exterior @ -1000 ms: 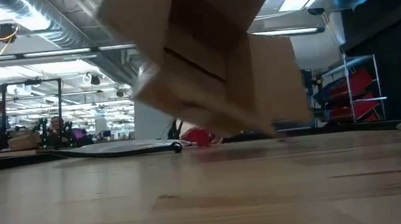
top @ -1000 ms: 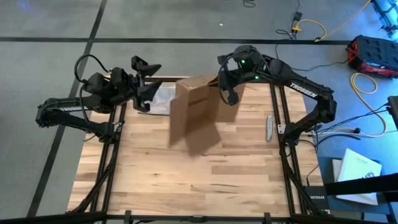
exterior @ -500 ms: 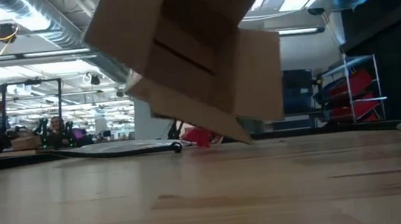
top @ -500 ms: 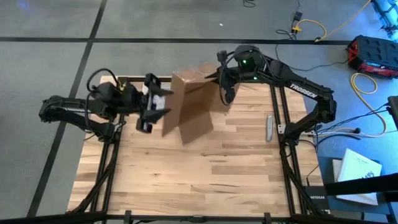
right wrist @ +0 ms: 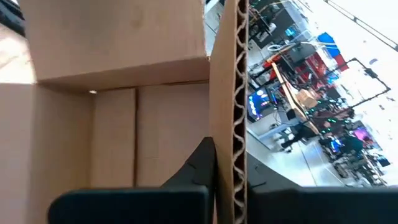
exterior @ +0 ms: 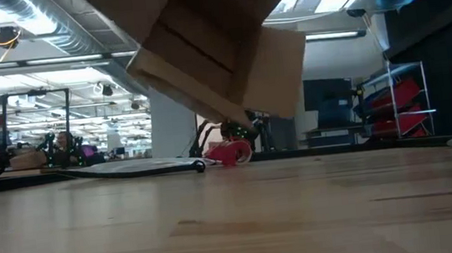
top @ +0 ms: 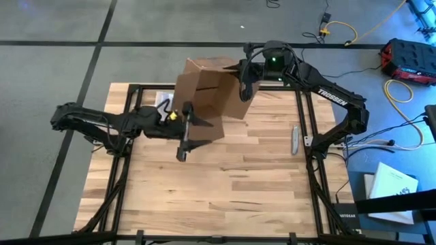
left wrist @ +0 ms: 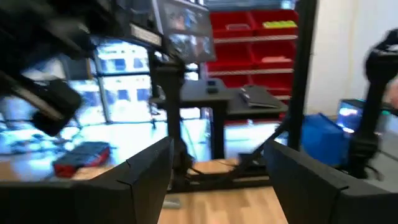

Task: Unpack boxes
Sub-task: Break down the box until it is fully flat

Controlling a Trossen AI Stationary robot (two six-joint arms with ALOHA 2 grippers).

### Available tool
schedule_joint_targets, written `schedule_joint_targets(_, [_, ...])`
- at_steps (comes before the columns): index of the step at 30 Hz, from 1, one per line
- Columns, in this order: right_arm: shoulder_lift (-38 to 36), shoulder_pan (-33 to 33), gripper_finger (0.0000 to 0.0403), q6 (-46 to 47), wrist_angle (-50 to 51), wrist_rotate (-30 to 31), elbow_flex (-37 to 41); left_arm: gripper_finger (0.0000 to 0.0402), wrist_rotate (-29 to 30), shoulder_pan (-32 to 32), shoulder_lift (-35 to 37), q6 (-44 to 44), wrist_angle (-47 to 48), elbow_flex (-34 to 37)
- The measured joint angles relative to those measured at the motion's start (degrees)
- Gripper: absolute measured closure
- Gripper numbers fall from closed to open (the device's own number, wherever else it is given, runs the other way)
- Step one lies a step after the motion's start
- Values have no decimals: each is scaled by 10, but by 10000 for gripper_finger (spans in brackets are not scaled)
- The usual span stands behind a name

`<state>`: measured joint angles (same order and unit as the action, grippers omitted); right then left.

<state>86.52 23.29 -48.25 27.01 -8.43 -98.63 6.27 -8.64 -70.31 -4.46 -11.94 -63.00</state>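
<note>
Nearest, bare wooden table (top: 225, 197), with nothing on its front half.

Farther in, over the middle of the table, the left gripper (top: 187, 133). Stretched out high with fingers spread wide and held nothing. Stood just beside the hanging lower flap of the cardboard box (top: 208, 92); could not be told whether touching it.

Beyond that, above the far half of the table, the box itself. Hung clear of the wood, tilted, open side turned toward the front of the table, flaps dangling, as the low view showed. Looked empty inside from the right wrist view.

At the box's far upper corner, the right gripper (top: 244, 80). Clamped tight on the edge of one cardboard wall, one finger inside, one outside, and carried the whole box alone.

Farthest, on the table's back edge, a flat clear plastic bag (exterior: 129, 168) and a small red object (exterior: 229, 152), both lying on the wood below and behind the box. Off to the right side, a slim silvery tool (top: 295, 138), well apart from everything.

Judged step: tipping and emptying the lifted box, contents apparently already out. Next move likely called for the left gripper to close on a flap or wall to steady the box, or for setting the box aside. Risk judged: a single-wall pinch letting the box swing or slip.
</note>
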Motion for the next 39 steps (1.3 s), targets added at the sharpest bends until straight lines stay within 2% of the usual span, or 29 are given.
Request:
schedule_joint_targets(6, [0, 0, 403, 5, -3, 20, 0, 163, 59, 9, 6, -2, 80, 0])
schedule_joint_targets(12, [0, 0, 403, 39, 0, 40, 0, 163, 162, 9, 8, -6, 164, 0])
schedule_joint_targets(15, [0, 0, 403, 53, 0, 40, 0, 163, 188, 10, 4, -19, 219, 0])
schedule_joint_targets(27, [0, -3, 403, 141, 2, 36, 0, 163, 220, 19, -48, -18, 420, 0])
schedule_joint_targets(39, [-3, -53, 403, 146, 28, 29, 0, 163, 266, 19, -131, 0, 485, 0])
